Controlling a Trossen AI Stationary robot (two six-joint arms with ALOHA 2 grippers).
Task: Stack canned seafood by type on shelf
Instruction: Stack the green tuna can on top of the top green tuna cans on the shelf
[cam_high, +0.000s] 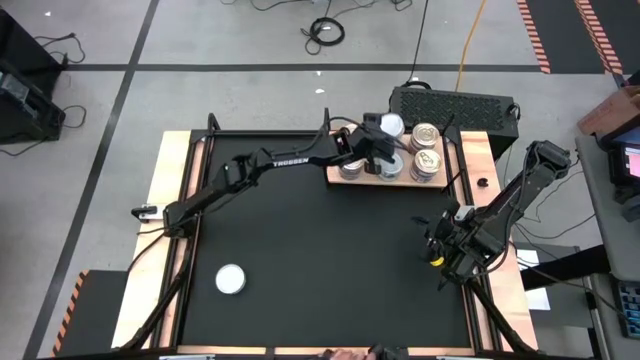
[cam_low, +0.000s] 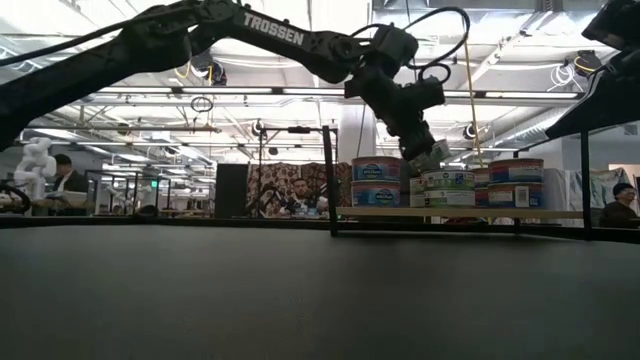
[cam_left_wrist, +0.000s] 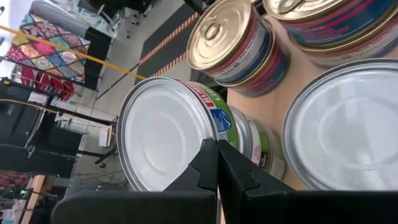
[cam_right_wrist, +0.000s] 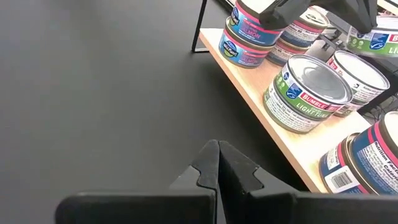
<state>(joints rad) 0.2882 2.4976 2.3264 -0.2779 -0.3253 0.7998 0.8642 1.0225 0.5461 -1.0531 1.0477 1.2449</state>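
Note:
My left gripper (cam_high: 383, 148) (cam_left_wrist: 217, 149) reaches over the wooden shelf (cam_high: 336, 180) (cam_left_wrist: 281, 84) at the table's far right, and its fingers are shut. Right in front of them a silver-lidded tin with a green label (cam_left_wrist: 165, 134) (cam_high: 392, 125) sits tilted on top of another green tin (cam_left_wrist: 264, 149). Beside it stand a silver-lidded tin (cam_left_wrist: 345, 130) and pink-labelled gold-lidded tins (cam_left_wrist: 227, 37) (cam_high: 425, 160). One silver-lidded tin (cam_high: 231, 279) lies alone near the table's near left. My right gripper (cam_high: 445, 245) (cam_right_wrist: 217, 152) waits shut at the right edge. My left gripper has its shut fingertips (cam_left_wrist: 208, 155) against the tilted tin's side wall just under the lid's rim (cam_left_wrist: 214, 124). It comes from the table's left, slanting down. The tin leans with its lower edge on the green tin beneath it. The fingers themselves hide whether they truly touch.
The shelf is a board on thin black legs (cam_low: 332, 200) and carries several stacked tins (cam_low: 378, 180) (cam_right_wrist: 308, 93). Dark bare mat (cam_high: 320, 250) fills the middle of the table. A black box (cam_high: 450, 103) stands beyond the far edge. People show in the room behind.

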